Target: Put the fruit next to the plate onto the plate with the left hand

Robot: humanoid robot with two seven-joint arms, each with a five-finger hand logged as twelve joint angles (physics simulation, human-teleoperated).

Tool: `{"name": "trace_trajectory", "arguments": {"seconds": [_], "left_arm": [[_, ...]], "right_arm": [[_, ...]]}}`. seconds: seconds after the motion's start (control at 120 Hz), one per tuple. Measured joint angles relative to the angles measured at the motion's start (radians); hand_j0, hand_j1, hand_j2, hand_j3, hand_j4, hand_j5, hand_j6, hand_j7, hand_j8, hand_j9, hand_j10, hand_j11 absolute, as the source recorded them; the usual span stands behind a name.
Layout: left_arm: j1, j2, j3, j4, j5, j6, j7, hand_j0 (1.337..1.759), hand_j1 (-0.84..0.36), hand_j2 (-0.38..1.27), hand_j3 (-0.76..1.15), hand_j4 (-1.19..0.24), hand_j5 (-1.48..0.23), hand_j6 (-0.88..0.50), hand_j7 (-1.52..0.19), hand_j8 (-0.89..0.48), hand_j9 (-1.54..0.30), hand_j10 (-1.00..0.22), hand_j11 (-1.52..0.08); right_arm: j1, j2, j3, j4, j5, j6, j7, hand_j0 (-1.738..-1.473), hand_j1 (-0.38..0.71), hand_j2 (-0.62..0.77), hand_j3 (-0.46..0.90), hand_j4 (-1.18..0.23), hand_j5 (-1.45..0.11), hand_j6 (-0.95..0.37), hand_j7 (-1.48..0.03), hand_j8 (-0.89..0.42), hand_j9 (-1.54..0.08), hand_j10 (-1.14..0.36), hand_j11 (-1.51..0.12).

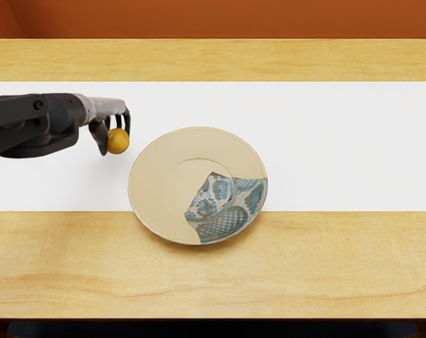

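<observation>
A small yellow-orange fruit [117, 141] sits just left of the plate, with the dark fingers [100, 135] of my left hand [113, 131] curled around it from above. The left arm comes in from the left edge over the white runner. Whether the fruit rests on the cloth or hangs slightly above it I cannot tell. The cream plate [172, 176], with a blue-green patterned patch at its lower right, lies flat at the table's middle and carries nothing. A narrow gap separates the fruit from the plate's left rim. The right arm is out of sight.
A white runner [339, 148] crosses the wooden table [213, 267] from left to right, and the plate overlaps its front edge. An orange-brown wall stands behind the table's far edge.
</observation>
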Motion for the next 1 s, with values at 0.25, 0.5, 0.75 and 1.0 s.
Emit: {"name": "trace_trajectory", "arguments": {"seconds": [0.25,0.5,0.75,1.0], "left_arm": [[-0.011,-0.056,-0.015,-0.004,-0.042,-0.011,0.0,1.657,-0.36,0.42,0.0,-0.54,-0.9,-0.45,-0.89,-0.67,-0.89,-0.67,-0.89],[-0.011,-0.131,-0.026,0.0,-0.053,-0.009,0.0,1.657,-0.37,0.42,0.0,-0.54,-0.9,-0.45,-0.88,-0.66,-0.89,-0.67,-0.89],[-0.009,-0.222,-0.027,0.028,-0.056,-0.009,0.0,1.657,-0.36,0.42,0.0,-0.55,-0.9,-0.45,-0.89,-0.67,-0.89,-0.67,-0.89],[0.006,-0.242,-0.024,0.043,-0.055,-0.011,0.001,1.657,-0.36,0.41,0.0,-0.55,-0.89,-0.45,-0.88,-0.67,-0.88,-0.67,-0.88]], "right_arm": [[0.0,0.0,0.0,0.0,0.0,0.0,0.0,-1.658,-0.31,-0.01,0.0,-0.03,-0.04,-0.03,-0.04,-0.03,-0.04,-0.03,-0.04],[-0.003,0.0,0.0,0.0,0.0,-0.001,0.0,-1.658,-0.31,-0.01,0.0,-0.03,-0.04,-0.03,-0.04,-0.03,-0.04,-0.03,-0.04],[-0.004,0.0,0.0,-0.001,0.0,-0.001,0.0,-1.658,-0.31,-0.01,0.0,-0.03,-0.04,-0.03,-0.04,-0.03,-0.04,-0.03,-0.04],[-0.005,0.0,0.0,-0.001,0.0,-0.002,0.0,-1.658,-0.31,-0.01,0.0,-0.03,-0.04,-0.03,-0.04,-0.03,-0.04,-0.03,-0.04]]}}
